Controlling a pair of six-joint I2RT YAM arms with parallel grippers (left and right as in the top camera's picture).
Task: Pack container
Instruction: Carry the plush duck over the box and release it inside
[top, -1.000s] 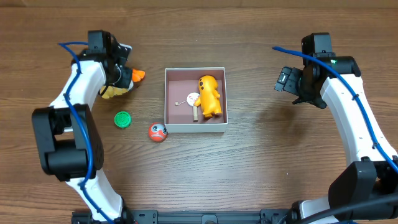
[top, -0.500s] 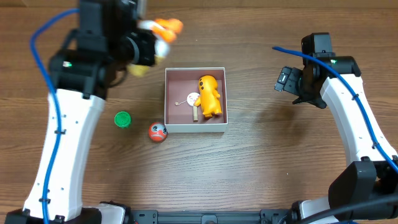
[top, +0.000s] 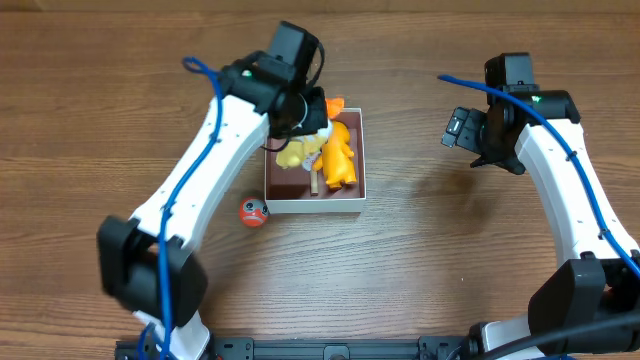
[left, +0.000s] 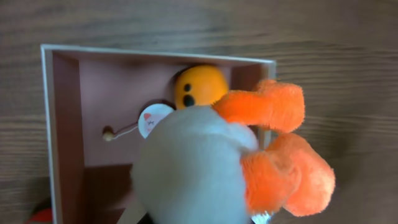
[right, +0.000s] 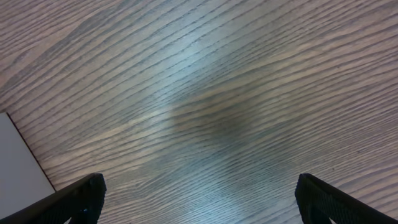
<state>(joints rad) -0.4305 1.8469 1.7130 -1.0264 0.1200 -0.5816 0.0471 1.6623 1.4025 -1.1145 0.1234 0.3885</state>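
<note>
Orange-footed plush (left: 193, 168) is clamped in the left claw (top: 302, 122) over the container (top: 315, 208); the right claw (right: 199, 194) is spread wide, empty; a white tag (left: 155, 118) is seen only from the left wrist.

One white-walled square container (top: 313, 207), one orange plastic figure (top: 341, 165), one orange-footed plush toy (left: 193, 168), one red ball (top: 253, 212), two white arms (top: 200, 168) (top: 570, 190).

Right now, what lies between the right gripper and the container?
Only bare tabletop; the overhead view shows nothing between the right gripper and the container.
</note>
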